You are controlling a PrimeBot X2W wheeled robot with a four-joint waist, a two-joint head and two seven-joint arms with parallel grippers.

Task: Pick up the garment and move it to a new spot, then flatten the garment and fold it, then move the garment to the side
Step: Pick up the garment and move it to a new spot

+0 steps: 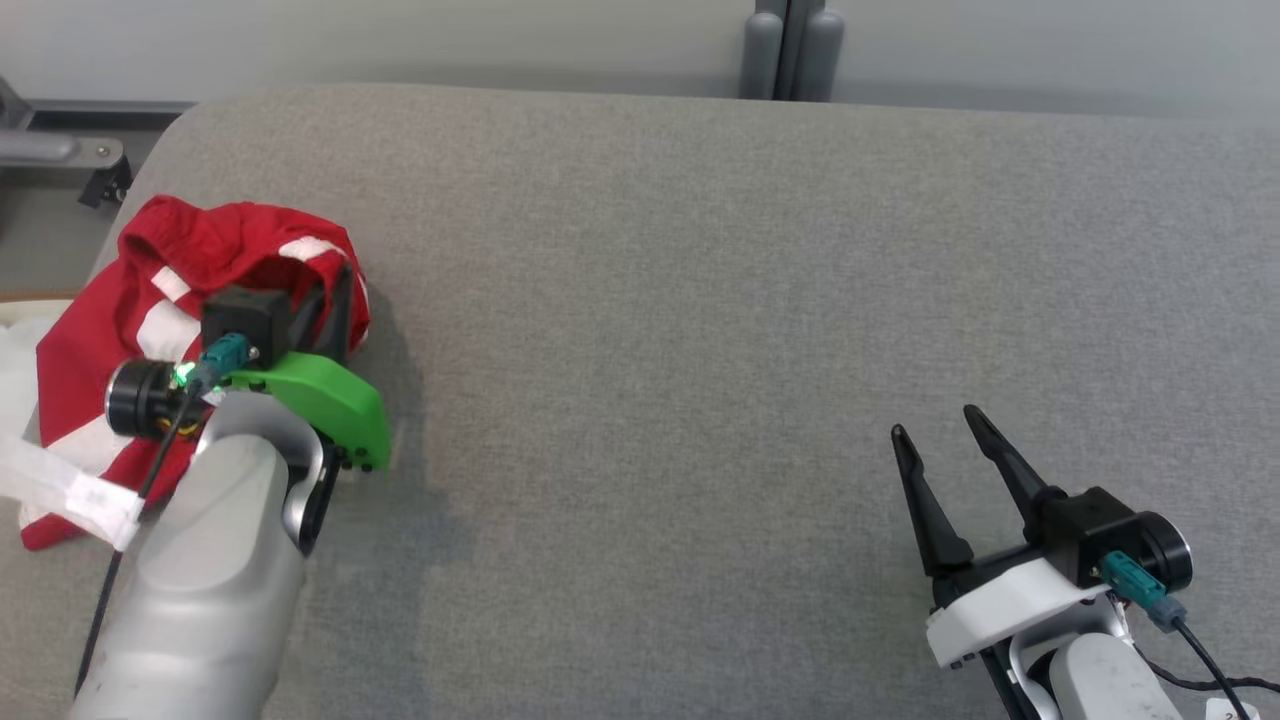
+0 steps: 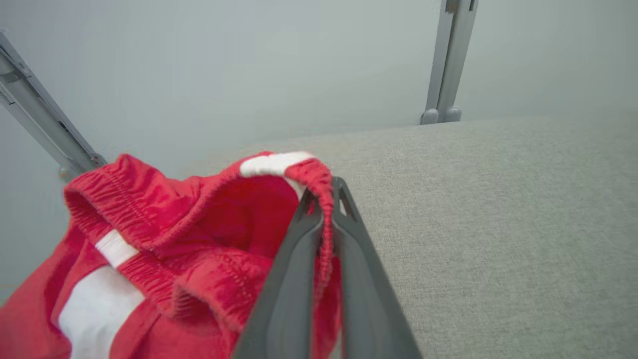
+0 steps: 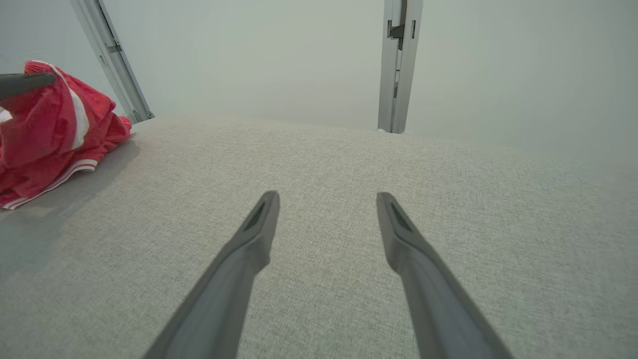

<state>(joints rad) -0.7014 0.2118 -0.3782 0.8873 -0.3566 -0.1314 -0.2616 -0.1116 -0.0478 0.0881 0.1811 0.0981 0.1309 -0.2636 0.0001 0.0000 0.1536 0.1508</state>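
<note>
Located at the left end of the grey padded surface [image 1: 700, 300], close to its rounded corner: the garment [image 1: 90, 350], red with white stripes [image 1: 165, 330], bunched in a loose heap. Clamped at the heap's right side by the left gripper [image 1: 338, 285], with a green mount [image 1: 330, 395] at the wrist. In the left wrist view, closed tight on the garment [image 2: 199, 249]: left gripper [image 2: 324, 192], both dark fingers pressed together, a gathered elastic edge [image 2: 323, 224] pinched between them and running up over the tips. Behind the pinch, opens into a hollow of red fabric; at the lower left, carries one of the white stripes [image 2: 99, 304]. In the right wrist view, lies with its lower hem on the grey padded surface [image 3: 324, 149]: garment [image 3: 45, 129] at the far left there, with one dark finger [image 3: 25, 82] of the left gripper against its top. Well apart, at the lower right of the head view: the right gripper [image 1: 938, 428], on a white mount [image 1: 1000, 600], fingers spread wide, holding nothing. Same in its own view: right gripper [image 3: 326, 197], jaws wide over bare grey fabric. Beyond the far edge of the surface: a grey post [image 1: 790, 50] against a pale wall [image 2: 249, 75].
</note>
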